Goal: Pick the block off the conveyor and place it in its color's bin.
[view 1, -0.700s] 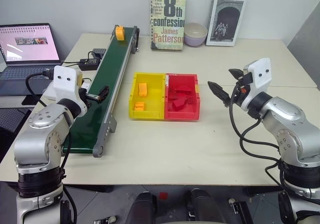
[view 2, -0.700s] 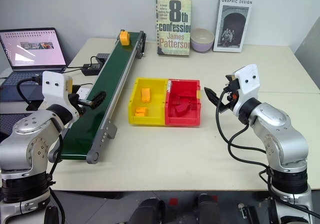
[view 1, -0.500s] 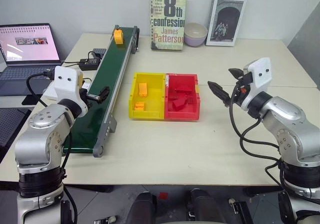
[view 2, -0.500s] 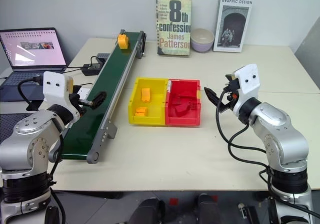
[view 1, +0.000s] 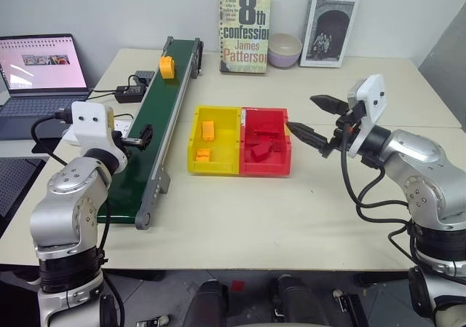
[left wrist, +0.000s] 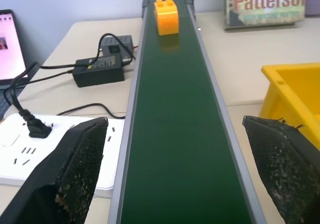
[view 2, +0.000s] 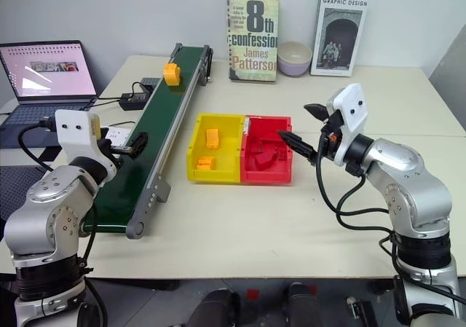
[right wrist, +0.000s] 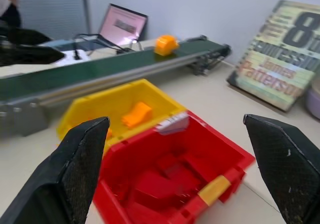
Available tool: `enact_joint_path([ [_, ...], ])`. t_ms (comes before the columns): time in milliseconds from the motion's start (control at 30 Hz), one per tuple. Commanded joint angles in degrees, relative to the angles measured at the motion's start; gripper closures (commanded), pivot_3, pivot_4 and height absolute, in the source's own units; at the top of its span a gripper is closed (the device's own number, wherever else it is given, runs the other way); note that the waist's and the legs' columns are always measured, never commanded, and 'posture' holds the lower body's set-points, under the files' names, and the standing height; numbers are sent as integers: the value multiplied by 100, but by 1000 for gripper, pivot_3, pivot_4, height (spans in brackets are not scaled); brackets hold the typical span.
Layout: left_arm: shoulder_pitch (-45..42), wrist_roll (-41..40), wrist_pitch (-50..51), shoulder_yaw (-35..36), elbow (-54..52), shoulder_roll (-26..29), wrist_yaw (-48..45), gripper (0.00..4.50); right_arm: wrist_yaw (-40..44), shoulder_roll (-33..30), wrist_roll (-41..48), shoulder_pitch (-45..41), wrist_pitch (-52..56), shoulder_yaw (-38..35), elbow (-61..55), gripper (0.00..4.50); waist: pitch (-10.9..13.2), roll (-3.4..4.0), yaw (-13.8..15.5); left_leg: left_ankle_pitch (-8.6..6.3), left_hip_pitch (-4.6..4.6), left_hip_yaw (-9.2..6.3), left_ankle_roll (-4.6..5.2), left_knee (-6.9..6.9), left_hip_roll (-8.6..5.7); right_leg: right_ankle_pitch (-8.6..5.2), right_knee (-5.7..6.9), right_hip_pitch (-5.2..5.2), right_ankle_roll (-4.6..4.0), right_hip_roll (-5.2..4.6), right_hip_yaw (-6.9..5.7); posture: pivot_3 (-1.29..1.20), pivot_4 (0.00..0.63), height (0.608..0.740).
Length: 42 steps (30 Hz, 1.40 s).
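Note:
The yellow-orange block [view 1: 167,67] rides on the far part of the dark green conveyor [view 1: 164,101], also seen ahead on the belt as the block [left wrist: 166,16]. My left gripper [left wrist: 175,126] is open, level over the near part of the belt, far short of the block. The yellow bin [view 1: 216,109] stands right of the conveyor and holds two small yellow-orange pieces. It is joined to a red bin [view 1: 264,110]. My right gripper [view 1: 302,112] is open and empty, hovering at the red bin's right edge and pointing left.
A laptop [view 1: 36,68] sits at the far left, with a power adapter [left wrist: 97,69] and a white power strip [left wrist: 30,144] left of the belt. Two books [view 1: 244,28] [view 1: 330,25] and a bowl [view 1: 284,49] line the back wall.
The block has travelled along the belt toward me. My right gripper has swung left and slightly up, to the red bin's right edge. My left gripper has barely moved.

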Motion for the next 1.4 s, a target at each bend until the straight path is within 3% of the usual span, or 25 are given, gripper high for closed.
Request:
enact_joint_path([
  [33, -154, 153, -220, -80, -24, -142, 212, 9, 421, -34, 498, -308, 63, -30, -116, 0, 0, -1, 0, 0, 0, -2, 0, 0, 1, 0, -1, 0, 0, 0, 0, 0, 150, 740],
  [700, -820, 451, -675, -469, 1184, -408, 227, 9, 107, 36, 992, -376, 296, 50, -606, 0, 0, 0, 10, 0, -2, -5, 0, 0, 0, 1, -1, 0, 0, -6, -1, 0, 150, 740],
  [1267, -1516, 758, -1469, -659, 2984, -494, 205, 9, -365, -204, 1276, -180, 606, -164, -1047, 0, 0, -1, 12, 0, -4, -5, 0, -1, 0, 1, -1, -1, 0, -9, -2, 0, 150, 740],
  [1400, -1404, 701, -1435, -510, 2811, -533, 297, 663, -359, -263, 1302, -163, 587, -181, -1007, 0, 0, -1, 13, 0, -3, -6, 0, 0, 0, 1, 0, 0, 0, -13, -2, 0, 150, 740],
])
